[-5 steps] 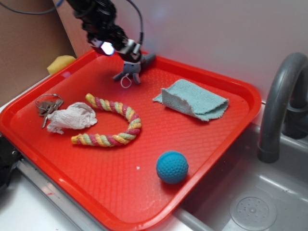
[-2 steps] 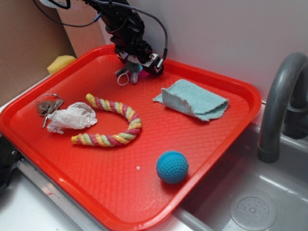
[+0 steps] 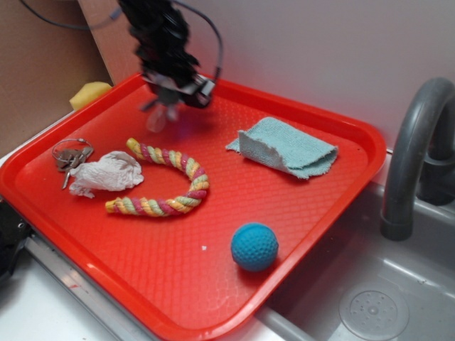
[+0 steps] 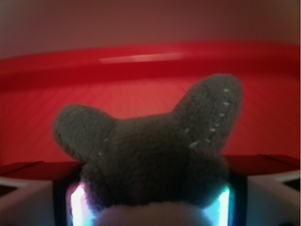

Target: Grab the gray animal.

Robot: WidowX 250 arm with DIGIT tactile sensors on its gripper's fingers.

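Note:
The gray animal (image 4: 150, 155) fills the wrist view, two floppy gray limbs sticking up, pinched between my lit fingers (image 4: 77, 207). In the exterior view my gripper (image 3: 170, 92) is shut on the gray animal (image 3: 158, 114), which hangs blurred just above the back left part of the red tray (image 3: 341, 213). Its white string loop dangles below it. Its face is hidden.
On the tray lie a pastel rope toy (image 3: 170, 181), a crumpled white tissue (image 3: 106, 172) beside keys (image 3: 70, 155), a teal cloth (image 3: 288, 147) and a blue ball (image 3: 254, 246). A yellow sponge (image 3: 89, 92) sits behind the tray. A gray faucet (image 3: 412, 156) and sink are on the right.
My gripper closed on the gray animal at the tray's back edge, and moved it slightly left. The other objects have not moved.

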